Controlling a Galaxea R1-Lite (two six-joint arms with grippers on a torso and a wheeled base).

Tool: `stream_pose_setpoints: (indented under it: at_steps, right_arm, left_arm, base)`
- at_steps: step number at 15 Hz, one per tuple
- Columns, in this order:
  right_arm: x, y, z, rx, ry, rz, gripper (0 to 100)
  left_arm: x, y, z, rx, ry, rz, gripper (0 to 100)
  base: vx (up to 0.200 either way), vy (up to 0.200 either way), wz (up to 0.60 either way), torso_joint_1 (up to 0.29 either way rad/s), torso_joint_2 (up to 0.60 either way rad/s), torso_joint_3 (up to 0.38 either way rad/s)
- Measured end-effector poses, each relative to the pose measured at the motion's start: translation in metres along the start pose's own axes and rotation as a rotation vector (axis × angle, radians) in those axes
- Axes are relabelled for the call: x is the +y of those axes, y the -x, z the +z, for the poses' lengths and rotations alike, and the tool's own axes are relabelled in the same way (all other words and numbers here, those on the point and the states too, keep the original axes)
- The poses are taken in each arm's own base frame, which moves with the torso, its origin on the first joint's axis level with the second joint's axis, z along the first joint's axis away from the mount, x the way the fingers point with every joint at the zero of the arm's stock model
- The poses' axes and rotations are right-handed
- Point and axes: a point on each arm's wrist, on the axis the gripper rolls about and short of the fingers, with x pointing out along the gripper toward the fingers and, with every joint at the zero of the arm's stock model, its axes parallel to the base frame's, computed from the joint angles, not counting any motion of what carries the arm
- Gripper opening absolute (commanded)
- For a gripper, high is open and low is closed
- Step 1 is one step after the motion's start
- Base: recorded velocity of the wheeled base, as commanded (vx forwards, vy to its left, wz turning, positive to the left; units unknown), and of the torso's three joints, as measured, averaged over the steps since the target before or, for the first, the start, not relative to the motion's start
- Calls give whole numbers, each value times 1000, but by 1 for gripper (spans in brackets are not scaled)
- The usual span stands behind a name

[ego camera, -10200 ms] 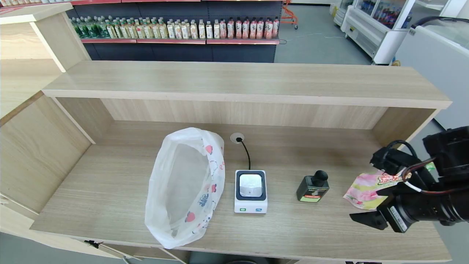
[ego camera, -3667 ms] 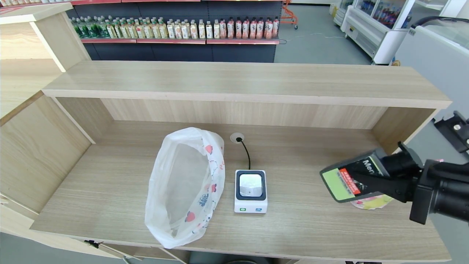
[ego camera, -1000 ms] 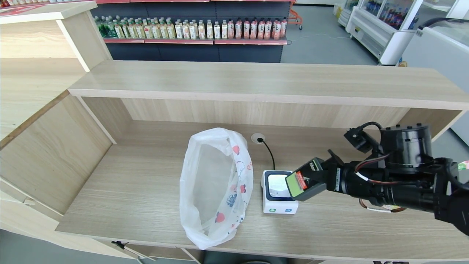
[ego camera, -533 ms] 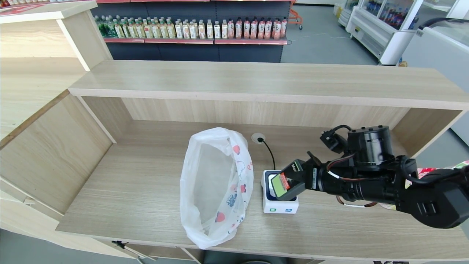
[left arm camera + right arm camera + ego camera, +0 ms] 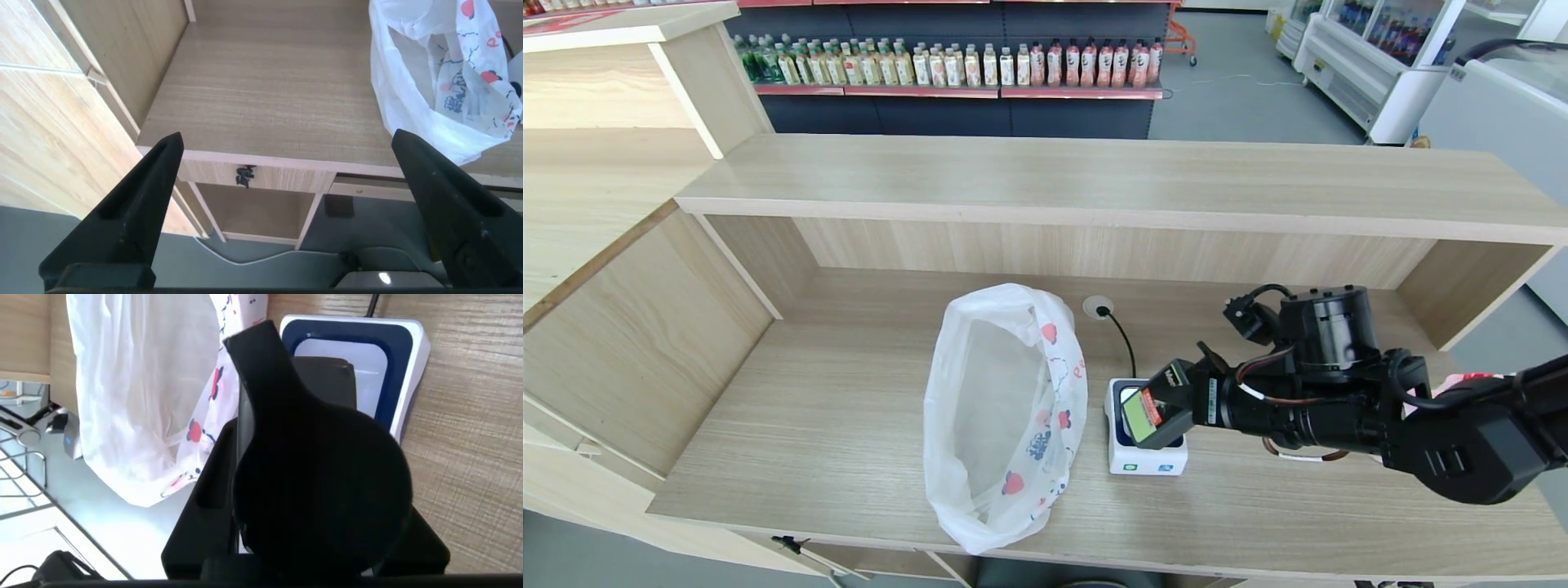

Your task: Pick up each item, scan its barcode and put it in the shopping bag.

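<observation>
Directly below the right gripper [image 5: 1178, 398] sits a white countertop scanner with a dark-blue-framed glass window [image 5: 1147, 459], on the pale wood-grain worktop [image 5: 849, 408]. The gripper is clamped on a small dark flat-sided bottle with a green-and-red label [image 5: 1145, 411] and holds it tilted just above that window.

The likeliest failure is a missed scan. The label side faces up toward the head camera, and in the wrist view the bottle's own black cap hides most of its body, so I cannot tell whether a barcode faces the glass. The grip also appears to sit at the cap end, leaving the body hanging out ahead of the jaws, so a quick swing could make it pivot or slip. Just beyond the bottle, on the side away from the arm, stands a limp translucent white plastic shopping bag with red and blue prints [image 5: 1005, 408]. Its soft rim could snag the bottle and be dragged, or the mouth could fold shut.

The bottle looks rigid and glossy, its label a flat green panel with a red band.

Behind the arm lies a pink printed pouch [image 5: 1460, 381]. The left gripper [image 5: 286, 212] hangs spread and empty near the worktop's front edge.
</observation>
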Motion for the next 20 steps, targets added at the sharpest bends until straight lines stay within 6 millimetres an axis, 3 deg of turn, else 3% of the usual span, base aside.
stream_pose_setpoints:
  at_steps: [13, 18, 20]
  right_arm:
    - [-6, -27, 1, -2, 18, 1, 0]
    - [-6, -28, 2, 0, 17, 3, 0]
    - [-3, -22, 11, -32, 19, 11, 0]
  left_arm:
    - [0, 0, 0, 0, 0, 0, 100]
    - [0, 0, 0, 1, 0, 0, 100]
    - [0, 0, 0, 0, 0, 0, 100]
  base:
    - [0, 0, 0, 0, 0, 0]
    - [0, 0, 0, 0, 0, 0]
    - [0, 0, 0, 0, 0, 0]
